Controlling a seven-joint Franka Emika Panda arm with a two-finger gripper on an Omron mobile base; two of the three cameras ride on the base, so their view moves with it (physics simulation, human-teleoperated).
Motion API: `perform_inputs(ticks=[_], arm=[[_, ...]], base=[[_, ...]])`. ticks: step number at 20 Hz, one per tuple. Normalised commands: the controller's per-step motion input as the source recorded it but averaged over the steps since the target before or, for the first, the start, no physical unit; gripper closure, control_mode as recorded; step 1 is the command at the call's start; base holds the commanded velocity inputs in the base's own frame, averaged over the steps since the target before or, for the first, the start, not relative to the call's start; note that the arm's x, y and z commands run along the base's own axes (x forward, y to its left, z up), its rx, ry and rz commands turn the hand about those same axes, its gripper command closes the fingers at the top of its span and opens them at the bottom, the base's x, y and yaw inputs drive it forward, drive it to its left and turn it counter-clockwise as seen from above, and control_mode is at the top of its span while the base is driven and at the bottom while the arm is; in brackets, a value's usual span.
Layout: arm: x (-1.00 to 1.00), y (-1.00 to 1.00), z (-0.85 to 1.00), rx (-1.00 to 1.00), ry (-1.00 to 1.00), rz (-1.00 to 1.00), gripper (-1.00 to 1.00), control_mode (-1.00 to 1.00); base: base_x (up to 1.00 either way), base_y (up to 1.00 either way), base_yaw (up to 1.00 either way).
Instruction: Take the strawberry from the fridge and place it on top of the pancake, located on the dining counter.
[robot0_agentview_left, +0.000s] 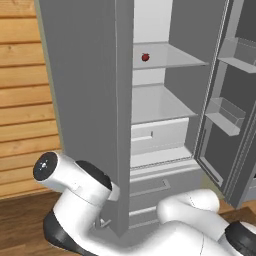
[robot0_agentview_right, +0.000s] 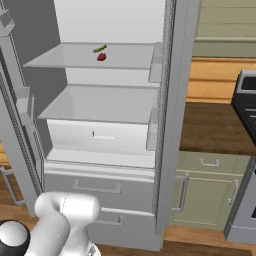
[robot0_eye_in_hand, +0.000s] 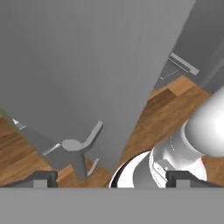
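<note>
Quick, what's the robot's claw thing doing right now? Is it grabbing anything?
Gripper: open, its fingers spread wide apart and holding nothing. The strawberry sits on a fridge shelf.

Green cabinets (robot0_agentview_right: 207, 187) under brown counter (robot0_agentview_right: 217, 127) — stove (robot0_agentview_right: 246, 107) beside.

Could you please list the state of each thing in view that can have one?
fridge: doors open, interior exposed.
strawberry: resting on the upper clear shelf, untouched.
small green item: lying on the same shelf, just behind the strawberry.
inner white drawer: closed.
lower fridge drawers: closed.
green cabinet doors: closed.
gripper: fingers spread open, holding nothing, low beside the fridge door.
</note>
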Motion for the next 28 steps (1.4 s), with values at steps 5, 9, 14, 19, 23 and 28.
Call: perform_inputs(ticks=[5,9,14,19,23,28], arm=[[-0.49,-0.31,0.95,0.24,0.00,0.15,-1.00,-1.00],[-0.39,-0.51,1.00,0.40,0.00,0.24,-1.00,-1.00],[-0.08,-0.72,0.69,0.52,0.00,0.26,-1.00,-1.00],[0.01,-0.98,0.39,0.70,-0.03,0.24,-1.00,-1.00],[0.10,-0.73,0.44,0.51,-0.02,0.16,-1.00,-1.00],[0.52,-0.50,0.17,0.28,-0.01,-0.01,-1.00,-1.00]], base=[[0.00,0.00,0.00],[0.00,0.00,0.00],[0.00,0.00,0.00],[0.00,0.00,0.00],[0.00,0.00,0.00],[0.00,0.00,0.00]])
